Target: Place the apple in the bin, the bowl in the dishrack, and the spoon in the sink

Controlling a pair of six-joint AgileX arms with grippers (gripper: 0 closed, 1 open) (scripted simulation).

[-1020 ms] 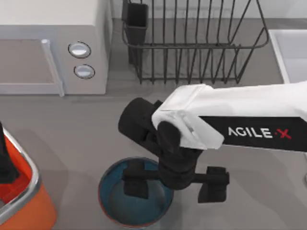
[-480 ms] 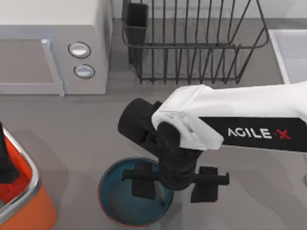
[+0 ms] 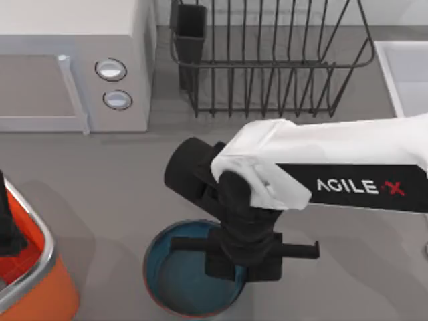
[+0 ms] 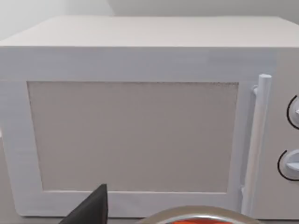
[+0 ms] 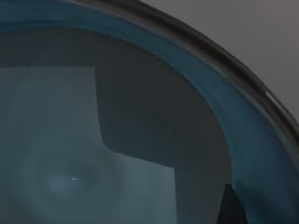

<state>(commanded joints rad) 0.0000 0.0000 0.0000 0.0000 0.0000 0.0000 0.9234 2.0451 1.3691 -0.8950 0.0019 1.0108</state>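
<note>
Clamping the near-right rim of the round teal-blue bowl (image 3: 184,277), the right end effector (image 3: 242,264) stands below the black wire dishrack (image 3: 267,60); left end effector state indeterminable.

A smooth, glossy teal glaze lines the bowl (image 3: 175,281), its inside catching soft reflections in the right wrist view, beside an orange bin (image 3: 40,294) rimmed in brushed silver metal. The dishrack (image 3: 267,60) is thin black wire; the microwave (image 3: 73,63) wears a matt white shell with a grainy door panel, on a matt grey table (image 3: 114,187)
</note>
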